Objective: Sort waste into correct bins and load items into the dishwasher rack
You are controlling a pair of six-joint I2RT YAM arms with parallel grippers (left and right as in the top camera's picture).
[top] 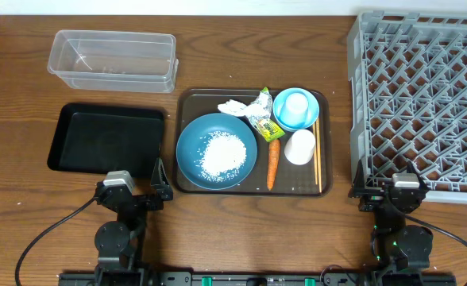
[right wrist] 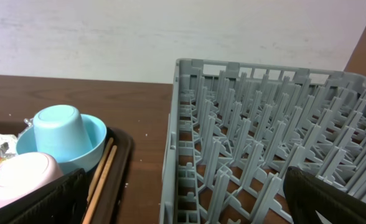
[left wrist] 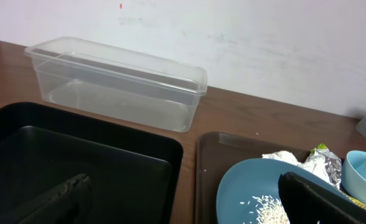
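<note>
Holding nothing: L fingers (left wrist: 323, 199) apart, R fingers (right wrist: 332, 199) apart; rice (top: 221, 155) heaped on blue plate (top: 192, 143) in brown tray (top: 190, 103)

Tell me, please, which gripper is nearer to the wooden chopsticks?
Right. The right gripper is just right of the chopsticks; the left gripper lies left of the whole brown tray.

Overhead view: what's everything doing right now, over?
Both sets of jaws open, empty. Rice on blue plate, carrot, wrapper, tissue sit on serving tray, unsorted. Rack holds nothing yet. Nothing blocking.
</note>
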